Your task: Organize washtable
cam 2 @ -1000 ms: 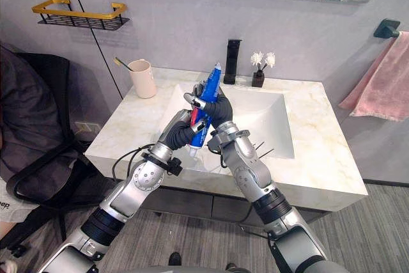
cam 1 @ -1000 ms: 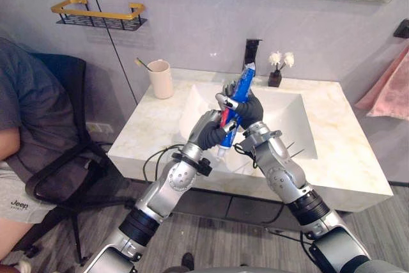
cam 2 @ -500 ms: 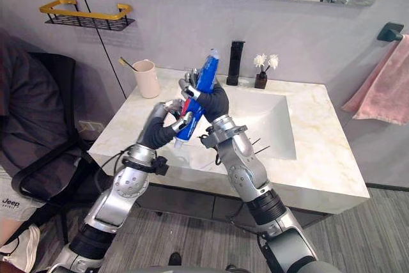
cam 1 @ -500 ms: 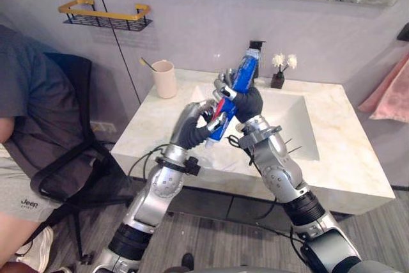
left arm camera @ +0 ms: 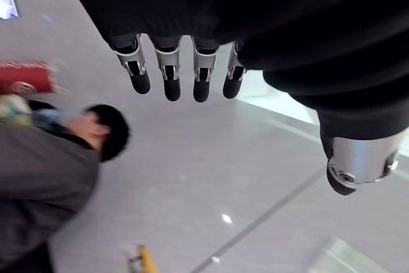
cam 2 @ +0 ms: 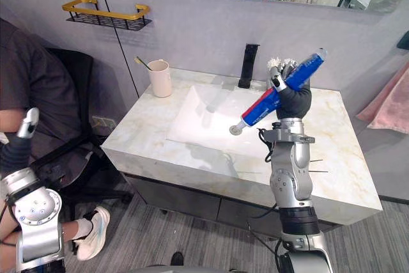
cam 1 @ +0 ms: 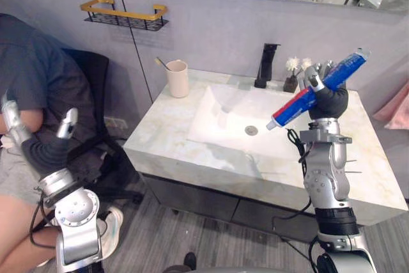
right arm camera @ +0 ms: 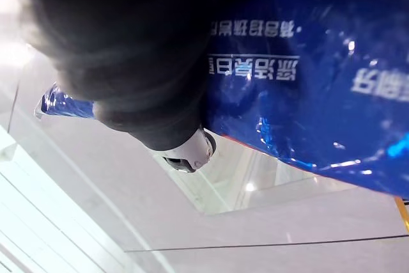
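A blue and red toothpaste tube (cam 1: 314,89) is held up at a slant over the right side of the marble washtable (cam 1: 167,137), cap end pointing down toward the basin (cam 1: 233,119). My right hand (cam 1: 328,99) is shut round its middle; the right wrist view has the tube (right arm camera: 307,94) close against my thumb (right arm camera: 186,149). My left hand (cam 1: 43,150) is raised far to the left, off the washtable, with fingers (left arm camera: 169,78) straight and nothing in it.
A beige cup (cam 1: 177,78) with a toothbrush stands at the back left of the counter. Behind the basin are a black faucet (cam 1: 267,64) and a small flower vase (cam 1: 292,76). A person (cam 1: 32,94) sits on a chair close to my left hand. A yellow-railed shelf (cam 1: 124,15) hangs on the wall.
My left hand let go of the tube, opened and swung far out to the left. My right hand carried the tube up and to the right. The camera has shifted as well.
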Motion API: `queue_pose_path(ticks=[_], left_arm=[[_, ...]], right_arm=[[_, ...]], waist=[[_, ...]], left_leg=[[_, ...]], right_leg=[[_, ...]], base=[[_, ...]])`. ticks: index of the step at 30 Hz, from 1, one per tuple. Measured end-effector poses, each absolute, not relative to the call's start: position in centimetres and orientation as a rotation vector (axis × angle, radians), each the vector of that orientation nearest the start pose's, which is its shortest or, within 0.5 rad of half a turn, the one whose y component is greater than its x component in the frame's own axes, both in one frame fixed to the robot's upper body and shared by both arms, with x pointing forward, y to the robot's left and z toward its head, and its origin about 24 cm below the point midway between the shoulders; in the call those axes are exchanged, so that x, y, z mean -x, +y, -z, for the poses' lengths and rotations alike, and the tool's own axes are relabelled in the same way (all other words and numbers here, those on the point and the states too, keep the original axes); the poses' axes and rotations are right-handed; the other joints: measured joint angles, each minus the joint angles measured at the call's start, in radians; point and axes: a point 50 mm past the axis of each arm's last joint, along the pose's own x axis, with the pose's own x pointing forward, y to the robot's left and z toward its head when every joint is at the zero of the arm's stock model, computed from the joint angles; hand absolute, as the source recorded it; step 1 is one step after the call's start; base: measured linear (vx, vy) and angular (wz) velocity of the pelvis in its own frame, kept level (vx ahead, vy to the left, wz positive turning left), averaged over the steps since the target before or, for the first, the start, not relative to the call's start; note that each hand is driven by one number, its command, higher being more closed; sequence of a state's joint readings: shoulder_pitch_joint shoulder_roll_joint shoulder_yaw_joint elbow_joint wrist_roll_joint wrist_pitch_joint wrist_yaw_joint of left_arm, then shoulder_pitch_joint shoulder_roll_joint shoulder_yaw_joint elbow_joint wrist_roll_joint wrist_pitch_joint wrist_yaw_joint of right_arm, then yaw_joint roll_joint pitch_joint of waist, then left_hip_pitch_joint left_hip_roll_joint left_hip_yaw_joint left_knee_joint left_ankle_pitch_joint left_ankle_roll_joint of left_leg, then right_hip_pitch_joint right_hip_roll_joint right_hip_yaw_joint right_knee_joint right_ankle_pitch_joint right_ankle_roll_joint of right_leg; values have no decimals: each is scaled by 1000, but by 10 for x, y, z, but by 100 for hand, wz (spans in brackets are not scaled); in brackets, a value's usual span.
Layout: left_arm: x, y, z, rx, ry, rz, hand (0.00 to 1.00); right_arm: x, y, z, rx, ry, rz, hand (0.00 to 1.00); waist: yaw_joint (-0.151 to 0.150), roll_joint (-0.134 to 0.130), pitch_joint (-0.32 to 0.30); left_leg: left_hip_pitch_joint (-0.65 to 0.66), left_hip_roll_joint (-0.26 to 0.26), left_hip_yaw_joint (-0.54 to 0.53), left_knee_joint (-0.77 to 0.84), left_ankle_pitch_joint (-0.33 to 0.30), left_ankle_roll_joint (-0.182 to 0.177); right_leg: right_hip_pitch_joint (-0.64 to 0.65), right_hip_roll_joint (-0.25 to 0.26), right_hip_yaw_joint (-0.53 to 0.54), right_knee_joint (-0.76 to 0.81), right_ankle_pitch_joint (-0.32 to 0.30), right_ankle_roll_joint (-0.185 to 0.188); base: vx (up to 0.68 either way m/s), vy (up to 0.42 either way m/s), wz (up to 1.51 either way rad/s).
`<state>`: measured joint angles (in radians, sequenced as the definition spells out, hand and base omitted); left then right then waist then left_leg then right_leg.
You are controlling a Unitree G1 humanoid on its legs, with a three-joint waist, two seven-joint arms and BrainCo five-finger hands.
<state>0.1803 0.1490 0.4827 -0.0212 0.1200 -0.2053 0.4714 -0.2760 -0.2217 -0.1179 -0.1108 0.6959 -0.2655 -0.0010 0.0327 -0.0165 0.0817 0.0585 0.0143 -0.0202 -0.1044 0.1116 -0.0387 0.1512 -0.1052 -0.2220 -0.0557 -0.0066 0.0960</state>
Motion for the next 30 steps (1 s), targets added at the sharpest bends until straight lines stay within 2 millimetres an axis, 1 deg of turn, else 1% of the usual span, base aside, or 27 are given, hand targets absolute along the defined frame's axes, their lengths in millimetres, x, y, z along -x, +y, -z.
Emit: queue_pose_path(ticks=[2, 3, 5, 6, 8, 9, 10, 12, 14, 17, 20, 22, 23, 24, 25, 26, 27, 28, 30], left_arm=[[-155, 310, -13, -294, 69, -919, 0], [-151, 308, -3, -295, 118, -903, 0], [-132, 296, 37, -295, 331, -812, 0], [-126, 292, 47, -294, 386, -791, 0], [-106, 272, 83, -280, 581, -680, 0], [-102, 267, 90, -279, 621, -649, 0], [-94, 257, 104, -280, 700, -573, 0], [-83, 239, 122, -269, 806, -458, 0], [-78, 233, 129, -270, 849, -405, 0], [-72, 230, 134, -271, 892, -371, 0], [-65, 227, 137, -282, 924, -331, 0], [-63, 228, 138, -293, 935, -306, 0], [-64, 228, 138, -302, 932, -286, 0], [-65, 228, 138, -309, 930, -276, 0], [-65, 228, 138, -310, 929, -276, 0], [-66, 228, 138, -311, 926, -272, 0], [-67, 228, 137, -315, 925, -266, 0], [-68, 228, 137, -318, 922, -263, 0], [-71, 229, 136, -330, 911, -250, 0]], right_arm=[[-279, -210, -171, -488, -668, 9, 100], [-279, -211, -171, -483, -670, 14, 100], [-278, -212, -173, -425, -678, 40, 100], [-278, -212, -173, -410, -681, 42, 100], [-277, -211, -174, -369, -690, 52, 100], [-277, -211, -174, -364, -690, 56, 100], [-277, -212, -174, -344, -690, 70, 100], [-277, -212, -174, -323, -689, 91, 100], [-277, -213, -176, -293, -691, 108, 100], [-279, -213, -184, -232, -716, 124, 100], [-287, -209, -208, -176, -792, 129, 100], [-298, -211, -231, -121, -847, 147, 100], [-303, -213, -246, -91, -883, 170, 100], [-309, -212, -265, -70, -927, 180, 100], [-311, -210, -274, -58, -948, 184, 100], [-315, -208, -293, -39, -992, 191, 100], [-320, -203, -309, -14, -1022, 196, 100], [-322, -200, -320, 5, -1042, 200, 100], [-324, -194, -335, 27, -1072, 203, 100]], waist=[[8, -5, -3], [8, -6, -4], [10, -12, -8], [10, -13, -8], [11, -14, -9], [12, -14, -9], [14, -15, -9], [21, -17, -9], [37, -19, -9], [38, -22, -7], [39, -26, -5], [49, -38, 2], [63, -45, 6], [72, -49, 5], [75, -50, 6], [96, -52, 8], [110, -53, 16], [120, -55, 21], [129, -60, 33]], left_leg=[[-8, -1, -1, 0, 0, 0], [-12, -1, -1, 0, 0, 0], [-19, -1, -3, 0, 0, 0], [-19, -2, -3, 0, 0, 0], [-23, -3, -8, 0, 0, 0], [-24, -2, -8, 0, 0, 0], [-28, -1, -12, 0, 0, 0], [-29, 1, -20, 0, 0, 0], [-30, 4, -25, 0, 0, 0], [-38, 3, -34, 0, 0, 0], [-60, 4, -37, 0, 1, 0], [-63, 2, -41, 0, 1, 0], [-68, 2, -47, 0, 1, 0], [-84, 2, -57, 0, 3, -2], [-91, 2, -60, 0, 4, -3], [-104, 3, -61, 1, 6, -4], [-111, 3, -68, 1, 10, -1], [-116, 3, -75, 1, 10, -2], [-129, 2, -93, 1, 14, -4]], right_leg=[[-7, -1, -1, 0, 0, 0], [-11, -1, -2, 1, 0, 0], [-17, -1, -4, 1, 0, 0], [-16, -2, -5, 1, -1, 2], [-17, -3, -11, 2, -4, 4], [-17, -3, -12, 1, -4, 4], [-18, -2, -16, 1, -4, 4], [-18, 1, -20, 0, -6, 2], [-19, 4, -21, 0, -6, 1], [-22, 5, -26, -1, -8, 0], [-37, 5, -28, 0, -5, 1], [-37, 5, -33, -1, -1, 7], [-40, 5, -38, -1, -1, 7], [-52, 6, -49, 0, 2, 3], [-56, 7, -53, -1, 2, 2], [-69, 9, -54, -1, 4, 0], [-71, 10, -60, -2, 5, -2], [-72, 11, -69, -3, 5, -2], [-73, 14, -81, -8, 5, -2]], base=[[0, 0, 0], [0, 0, 0], [15, -6, 1], [34, -13, 5], [27, -12, 7], [19, -24, 8], [11, -31, 8], [6, -37, 6], [1, -36, 2], [-1, -19, 5], [7, -3, 1], [17, -14, 7], [8, -19, 15], [8, -19, 18], [14, -17, 13], [25, -17, 11], [38, -25, 13], [43, -33, 23], [35, -33, 26]])
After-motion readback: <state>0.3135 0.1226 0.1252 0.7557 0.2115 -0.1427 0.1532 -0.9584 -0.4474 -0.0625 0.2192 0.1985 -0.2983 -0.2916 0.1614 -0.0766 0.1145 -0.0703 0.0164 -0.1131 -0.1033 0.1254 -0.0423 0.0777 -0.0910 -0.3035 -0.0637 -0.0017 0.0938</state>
